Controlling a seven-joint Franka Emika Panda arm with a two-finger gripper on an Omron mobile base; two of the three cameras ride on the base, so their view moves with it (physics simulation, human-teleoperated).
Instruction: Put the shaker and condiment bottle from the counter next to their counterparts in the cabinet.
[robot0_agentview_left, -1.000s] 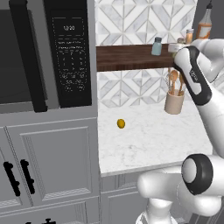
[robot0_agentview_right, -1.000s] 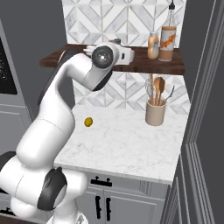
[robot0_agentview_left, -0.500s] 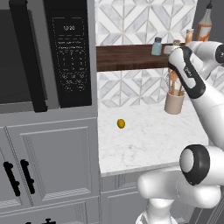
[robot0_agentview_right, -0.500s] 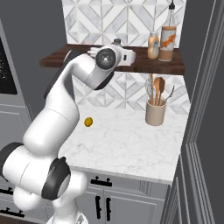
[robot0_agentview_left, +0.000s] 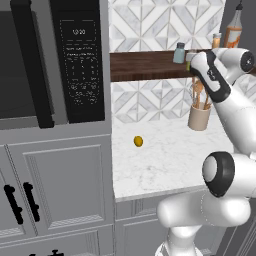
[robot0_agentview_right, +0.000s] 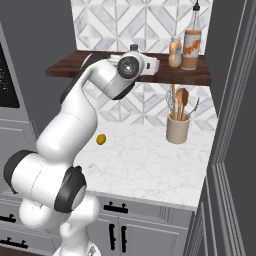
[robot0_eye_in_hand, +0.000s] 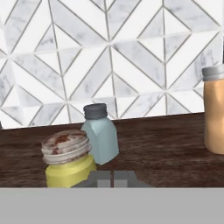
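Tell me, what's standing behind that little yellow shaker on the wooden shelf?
A pale blue-grey shaker stands just behind the yellow shaker, with the tiled wall beyond. The yellow one's base is cut off, so contact can't be judged.

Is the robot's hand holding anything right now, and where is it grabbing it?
Nothing. The hand is shut and empty; the yellow shaker stands beside it on the wooden shelf.

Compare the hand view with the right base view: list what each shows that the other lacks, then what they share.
Hand view alone: the yellow-green shaker with its speckled cap, standing close beside the pale blue-grey shaker, and the gripper with its tips together, nothing between them.

Right base view alone: the tall labelled bottle, the utensil crock, the small yellow object on the counter.

Both: the condiment bottle, the wooden shelf, the tiled wall.
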